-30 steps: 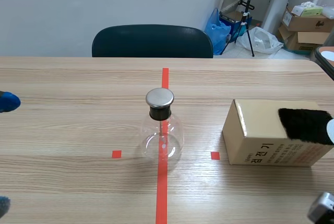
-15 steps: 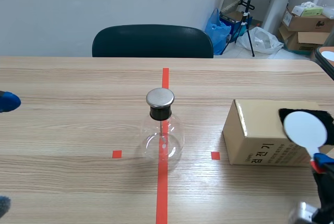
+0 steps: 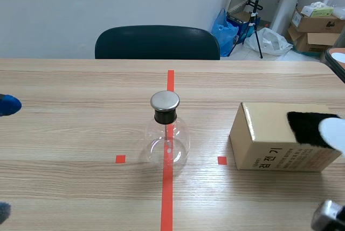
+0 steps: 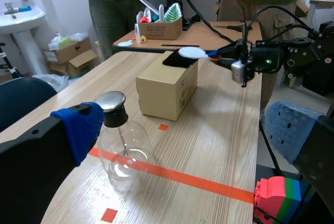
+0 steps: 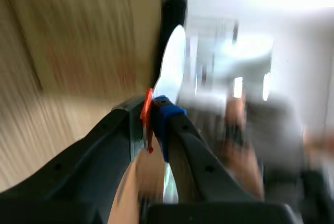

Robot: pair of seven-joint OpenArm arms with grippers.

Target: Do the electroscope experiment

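My right claw [image 5: 153, 117] swung the disc [image 3: 331, 131] back right since a moment ago, pinching its handle by the fur [image 3: 304, 126] on the box [image 3: 264, 139]. Left claw [image 4: 186, 127] spread wide. Capped flask [image 3: 167, 142] mid-table, thin rod [image 4: 123, 136] inside.

Bright, even light recorded. Faint soft shadow beneath flask [image 3: 167, 145]; glare noted on its metal cap [image 3: 165, 100].

Wooden table [image 3: 70, 128] stretching away before me, glass flask [image 3: 167, 146] with metal cap upright at centre on the orange-red tape line [image 3: 166, 198], cardboard box [image 3: 264, 134] at three o'clock of the flask, apart from it, tape square between them.
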